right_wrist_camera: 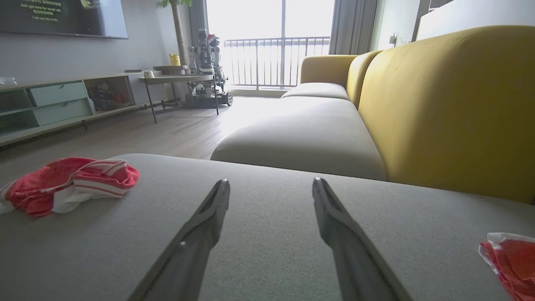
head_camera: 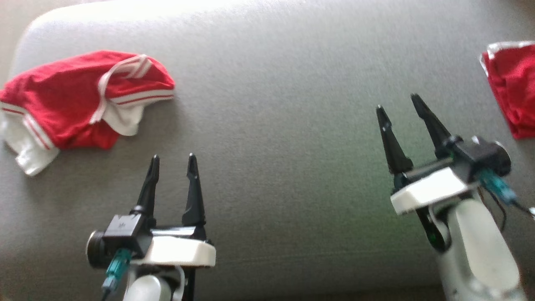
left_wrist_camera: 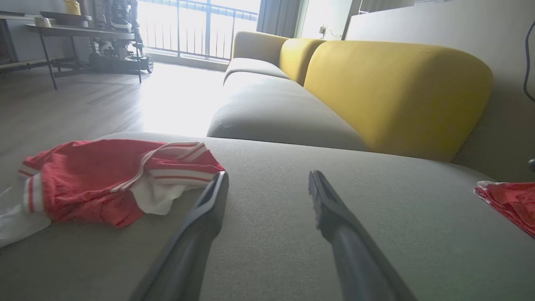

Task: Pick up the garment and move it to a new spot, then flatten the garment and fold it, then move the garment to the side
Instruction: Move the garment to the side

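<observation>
Nearest the robot, over the near edge of the grey seat cushion [head_camera: 284, 125], the left end effector [head_camera: 173, 158] hovers with its two dark fingers spread wide apart and nothing between them. The right end effector [head_camera: 397, 102] hangs a little further in, towards the right edge, tilted slightly leftward, its fingers equally parted and holding nothing. Neither touches any fabric.

Beyond the left end effector, towards the far left corner of the cushion, lies the garment [head_camera: 62, 104]: red with white striped trim, crumpled in a loose heap, with a white part reaching the cushion's left edge. It sits just up and left of the left fingertips but apart from them. At the right edge lies a second red cloth [head_camera: 514, 88] with a white border, partly cut off by the frame and well apart from the garment.

Further back, a yellow backrest [left_wrist_camera: 397, 92] runs along more grey sofa seats [left_wrist_camera: 271, 108]. Beyond them are a wooden floor [right_wrist_camera: 167, 129], a small side table [right_wrist_camera: 175, 79] and a bright window with a railing [right_wrist_camera: 271, 58].
</observation>
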